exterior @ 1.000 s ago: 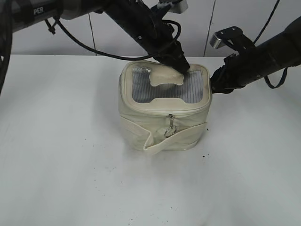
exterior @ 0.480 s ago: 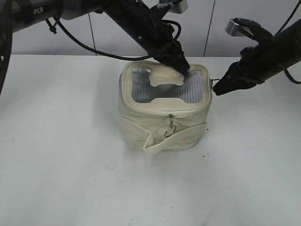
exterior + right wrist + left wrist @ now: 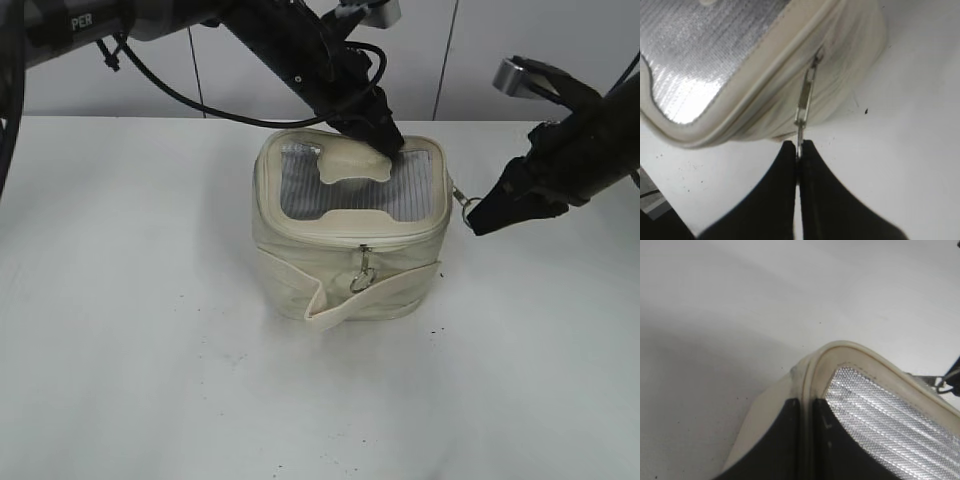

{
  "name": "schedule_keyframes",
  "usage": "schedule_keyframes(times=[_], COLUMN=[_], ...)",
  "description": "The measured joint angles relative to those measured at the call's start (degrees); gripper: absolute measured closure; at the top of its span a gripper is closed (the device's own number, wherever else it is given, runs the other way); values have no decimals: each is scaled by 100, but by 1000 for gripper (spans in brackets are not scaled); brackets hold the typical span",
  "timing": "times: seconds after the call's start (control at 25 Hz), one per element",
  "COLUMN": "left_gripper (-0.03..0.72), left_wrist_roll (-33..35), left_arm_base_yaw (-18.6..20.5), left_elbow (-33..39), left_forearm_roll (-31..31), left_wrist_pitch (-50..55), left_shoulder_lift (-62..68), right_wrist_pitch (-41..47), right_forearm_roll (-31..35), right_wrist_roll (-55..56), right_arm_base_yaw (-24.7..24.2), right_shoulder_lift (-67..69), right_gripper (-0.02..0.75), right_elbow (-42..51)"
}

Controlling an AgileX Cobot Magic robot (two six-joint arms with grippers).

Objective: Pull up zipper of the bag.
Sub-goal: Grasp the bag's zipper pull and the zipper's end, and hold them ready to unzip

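On the bench [image 3: 130, 330]: a white surface carrying the bag, with a few dark specks near the bag's front.
Left pincer [image 3: 388, 141]: reaches in from the upper left and presses its tip on the back rim of the bag's top; in the left wrist view its two dark fingers [image 3: 785, 440] sit together, clamped on the cream rim with one finger on each side.
Bag [image 3: 345, 260]: cream, boxy, upright near the middle of the bench; grey mesh top with a cream patch [image 3: 352, 160], and a wide strap [image 3: 370, 295] running across its front side.
Zipper [image 3: 340, 236]: a thin cream track around the top rim.
Front pull [image 3: 362, 272]: a silver ring hanging loose down the front face, touching the strap.
Right pull [image 3: 464, 203]: a silver ring link stretched out taut from the bag's right corner toward the right.
Right pincer [image 3: 474, 214]: just beside the bag's right edge, off the bench surface; in the right wrist view its dark fingers [image 3: 782, 190] are pressed together, clamped on the end of that pull.
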Motion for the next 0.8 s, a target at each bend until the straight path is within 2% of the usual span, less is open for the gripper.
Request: schedule_keyframes(times=[0.24, 0.36, 0.44, 0.56, 0.8], left_gripper=[643, 643, 643, 643, 643], left_wrist_roll=[-208, -248, -263, -288, -389], left_arm_base_yaw=[-4, -11, -13, -18, -25], left_elbow=[0, 0, 0, 0, 0], left_forearm_roll=[58, 81, 82, 92, 128], left_wrist_pitch=[-11, -17, -17, -12, 30], left_shoulder_lift=[0, -4, -4, -4, -12], right_wrist_pitch=[185, 202, 189, -17, -1198], right_forearm_roll=[-3, -98, -114, -152, 86], right_wrist_roll=[259, 431, 528, 703, 828], right_arm_base_yaw=[21, 207, 466, 1118, 2474], right_shoulder_lift=[-478, -737, -863, -946, -909], right_gripper=[753, 753, 753, 753, 752], right_elbow=[546, 844, 1013, 1104, 1056])
